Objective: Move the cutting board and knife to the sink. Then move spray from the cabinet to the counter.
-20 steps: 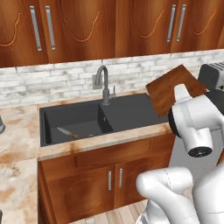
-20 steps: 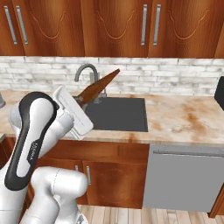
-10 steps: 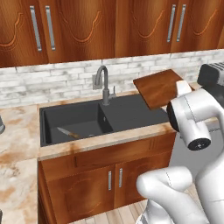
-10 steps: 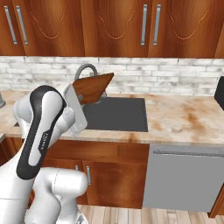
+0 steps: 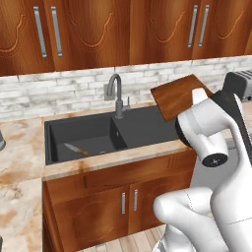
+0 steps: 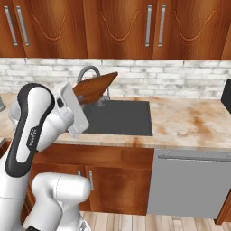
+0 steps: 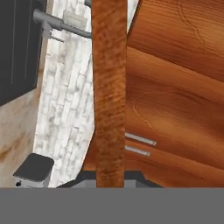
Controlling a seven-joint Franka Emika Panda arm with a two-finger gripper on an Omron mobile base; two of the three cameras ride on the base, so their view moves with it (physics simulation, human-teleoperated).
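Left base view: arm raised, fingers clamp cutting board [image 5: 178,95] tilted above sink [image 5: 98,134].

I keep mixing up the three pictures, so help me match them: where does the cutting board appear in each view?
Left base view: the cutting board is right of centre, raised above the sink's right side, beside the white arm.
Right base view: upper left of centre, tilted, in front of the faucet.
Hand view: a vertical brown band up the middle, seen edge-on.
Shared landmark: the grey faucet.
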